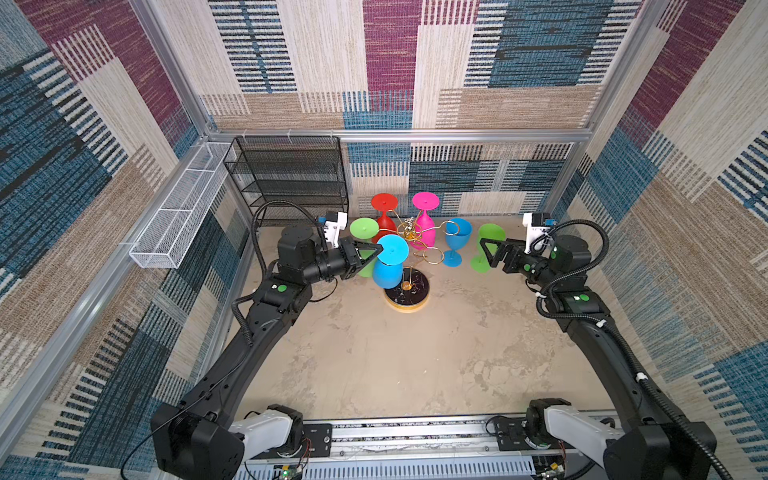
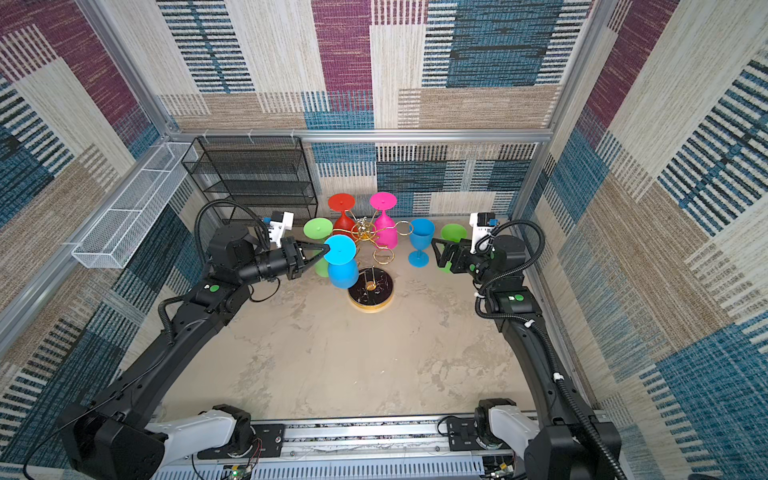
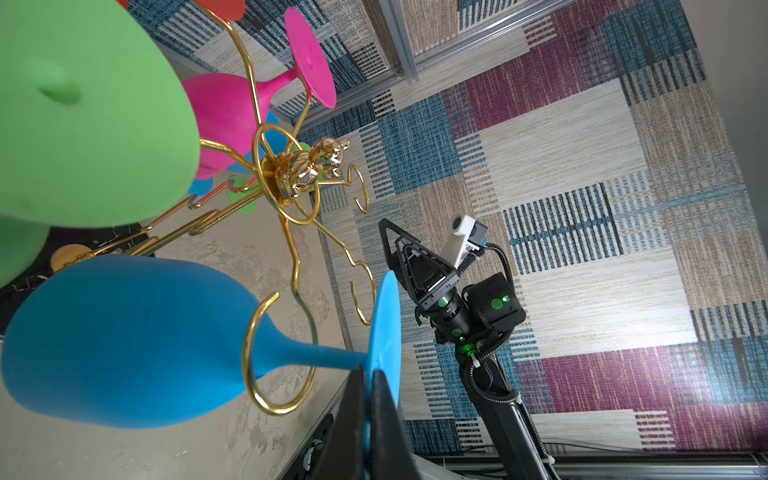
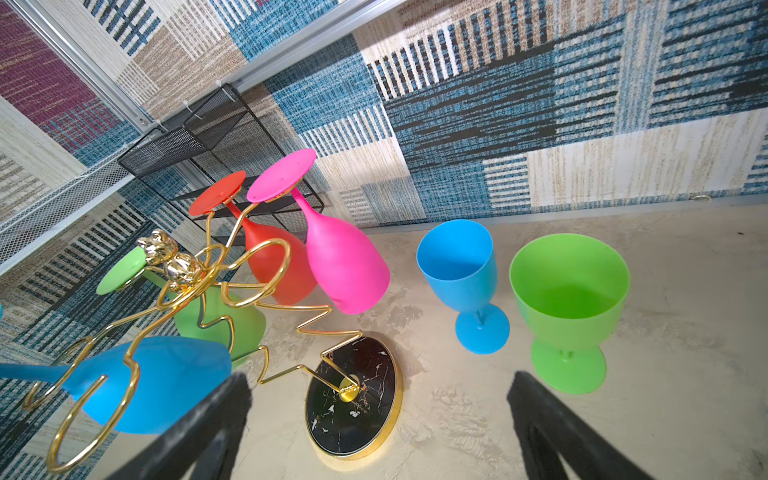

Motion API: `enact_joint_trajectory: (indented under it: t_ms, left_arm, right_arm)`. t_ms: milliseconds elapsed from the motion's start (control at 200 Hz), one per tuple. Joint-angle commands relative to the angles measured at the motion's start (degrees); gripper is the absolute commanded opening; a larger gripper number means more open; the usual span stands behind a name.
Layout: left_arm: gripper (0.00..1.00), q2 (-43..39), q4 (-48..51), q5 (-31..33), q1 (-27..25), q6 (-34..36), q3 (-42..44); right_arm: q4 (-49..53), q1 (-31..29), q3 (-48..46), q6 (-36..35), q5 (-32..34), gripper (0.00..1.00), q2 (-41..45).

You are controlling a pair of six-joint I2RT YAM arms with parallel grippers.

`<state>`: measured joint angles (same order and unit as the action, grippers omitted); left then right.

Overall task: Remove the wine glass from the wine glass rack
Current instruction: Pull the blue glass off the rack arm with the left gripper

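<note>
Blue wine glass (image 1: 388, 270) hangs inverted on the wine glass rack (image 1: 409, 297), foot pinched by left gripper (image 1: 380, 248); right gripper (image 1: 486, 252) spread.

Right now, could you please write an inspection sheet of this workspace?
Surface: beige mottled tabletop.
Job's things: wine glass rack upright; hanging blue wine glass inverted in a ring; red wine glass, pink wine glass, hanging green wine glass likewise; standing blue wine glass, standing green wine glass beside it.
Clutter: nothing seen.
End effectors: left end effector shut on hanging blue wine glass's foot; right end effector open, empty.
Cables: black conduit loops over each arm.
Surroundings: black mesh shelf unit, white mesh basket, woven walls.
</note>
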<state>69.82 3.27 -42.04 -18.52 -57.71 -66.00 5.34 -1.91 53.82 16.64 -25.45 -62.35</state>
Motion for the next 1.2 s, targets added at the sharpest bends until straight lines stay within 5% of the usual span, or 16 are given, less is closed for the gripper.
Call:
enact_joint_trajectory:
  t_ms: [0, 1197]
  left_arm:
    - [0.0, 0.24, 2.73, 2.99, -0.22, 3.0, -0.95]
    - [0.0, 0.28, 5.78, 15.02, -2.92, 3.97, -4.14]
  right_arm:
    - [-2.09, -0.02, 0.05, 0.58, -0.27, 0.99, -0.06]
    - [-1.39, -0.02, -0.81, 0.37, 0.1, 0.99, 0.56]
